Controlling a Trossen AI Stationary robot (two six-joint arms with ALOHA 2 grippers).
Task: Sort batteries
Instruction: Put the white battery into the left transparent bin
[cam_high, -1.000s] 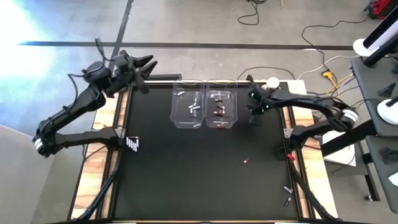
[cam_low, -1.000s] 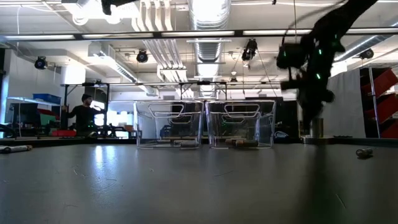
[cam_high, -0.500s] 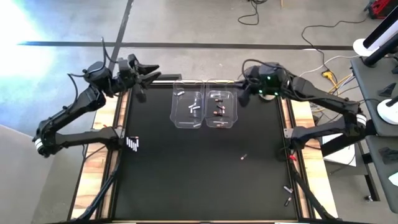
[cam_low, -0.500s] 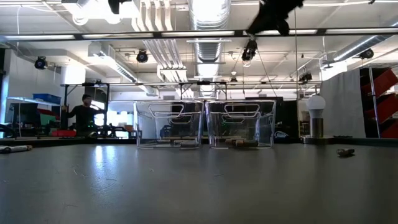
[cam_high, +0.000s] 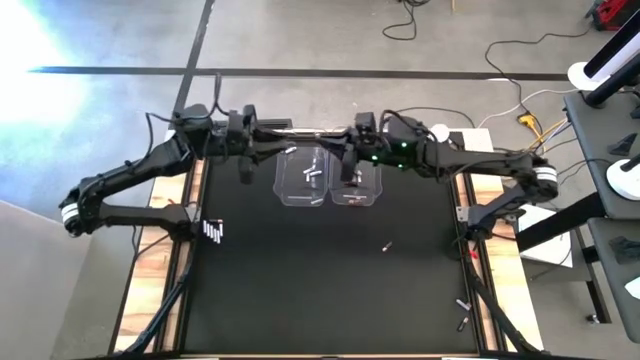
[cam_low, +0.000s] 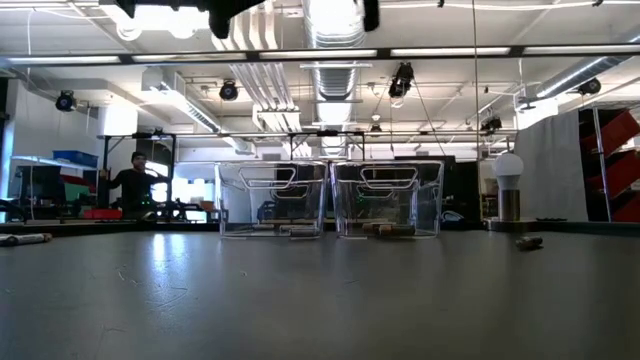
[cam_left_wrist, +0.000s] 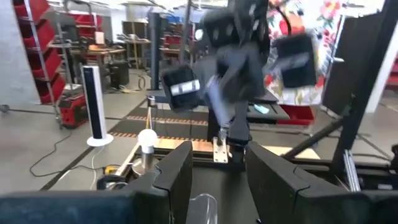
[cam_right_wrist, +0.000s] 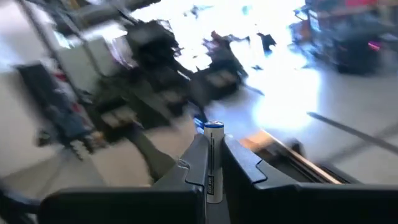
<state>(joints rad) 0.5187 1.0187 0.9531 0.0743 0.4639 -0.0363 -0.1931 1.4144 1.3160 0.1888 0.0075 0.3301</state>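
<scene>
Battery (cam_right_wrist: 213, 162) upright between right jaws

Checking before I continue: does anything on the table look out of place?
Yes. One battery lies loose mid-table, and two stray cells sit at the near right corner, away from the bins. The right pincer holds a white battery.

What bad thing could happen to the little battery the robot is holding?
The right gripper pinches a silvery-white battery by its sides only, so it might slip out. The left gripper hovers close by the two clear bins, so the arms could bump above them.
</scene>
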